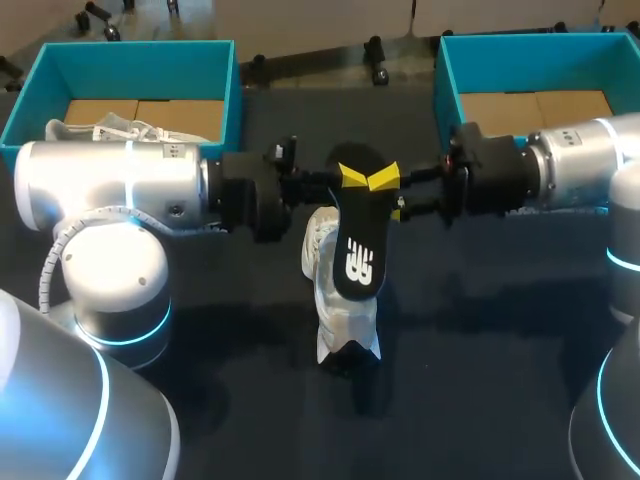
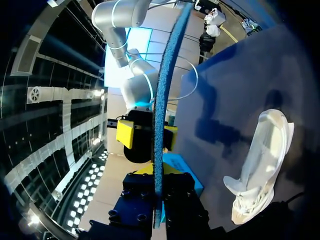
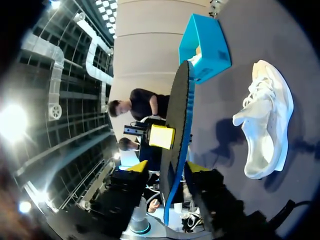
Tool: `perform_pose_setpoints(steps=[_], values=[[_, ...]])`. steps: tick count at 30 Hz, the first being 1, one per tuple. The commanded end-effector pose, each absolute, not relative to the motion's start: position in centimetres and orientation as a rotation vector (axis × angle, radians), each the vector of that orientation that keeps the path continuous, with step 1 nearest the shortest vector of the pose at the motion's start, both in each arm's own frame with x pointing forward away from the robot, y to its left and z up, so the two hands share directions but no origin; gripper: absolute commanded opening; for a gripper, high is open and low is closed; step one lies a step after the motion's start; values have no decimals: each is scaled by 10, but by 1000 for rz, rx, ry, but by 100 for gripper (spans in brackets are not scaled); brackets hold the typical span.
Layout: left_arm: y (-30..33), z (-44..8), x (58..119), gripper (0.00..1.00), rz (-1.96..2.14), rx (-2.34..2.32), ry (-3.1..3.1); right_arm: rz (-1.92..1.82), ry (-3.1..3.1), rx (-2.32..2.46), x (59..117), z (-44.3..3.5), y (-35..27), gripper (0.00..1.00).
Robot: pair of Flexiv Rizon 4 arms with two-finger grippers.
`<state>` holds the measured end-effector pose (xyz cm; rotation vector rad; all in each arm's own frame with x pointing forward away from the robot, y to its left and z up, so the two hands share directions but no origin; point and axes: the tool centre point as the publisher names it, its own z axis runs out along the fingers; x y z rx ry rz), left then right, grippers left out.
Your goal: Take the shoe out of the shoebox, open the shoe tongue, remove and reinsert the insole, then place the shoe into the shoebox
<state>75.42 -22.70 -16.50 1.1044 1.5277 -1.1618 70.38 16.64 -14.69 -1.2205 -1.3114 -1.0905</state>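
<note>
A black insole (image 1: 358, 235) with a blue edge is held roughly flat above the table's middle. My left gripper (image 1: 350, 178) is shut on its far end. In the left wrist view the insole (image 2: 165, 100) runs edge-on out from between that gripper's (image 2: 159, 195) fingers. My right gripper (image 1: 385, 180) faces it from the other side. Its (image 3: 167, 169) yellow tips stand open, apart from both faces of the insole (image 3: 179, 110). The white shoe (image 1: 335, 305) lies on the dark table under the insole, and also shows beside the grippers as the shoe (image 2: 262, 160) and the shoe (image 3: 267, 125).
A teal shoebox (image 1: 130, 55) stands at the back left with another white shoe (image 1: 105, 130) in it. A second teal shoebox (image 1: 540, 50) stands at the back right, behind my right arm. The left box (image 3: 210, 45) shows beyond the insole.
</note>
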Motion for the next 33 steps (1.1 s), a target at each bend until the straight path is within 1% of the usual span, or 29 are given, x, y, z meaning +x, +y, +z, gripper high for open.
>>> perform_pose_setpoints(steps=[1, 20, 22, 33], values=[[-227, -163, 757, 0, -1189, 1113, 1539, -1062, -1367, -1250, 695, -140, 155, 100], [-215, -159, 744, 0, -1376, 1072, 1623, -1073, -1852, -1391, 685, -138, 99, 100], [-215, -157, 745, 0, -1368, 1052, 1637, -1032, -1972, -1469, 685, -139, 96, 100], [-215, -157, 745, 0, -1368, 1052, 1637, -1032, -1972, -1469, 685, -139, 96, 100]])
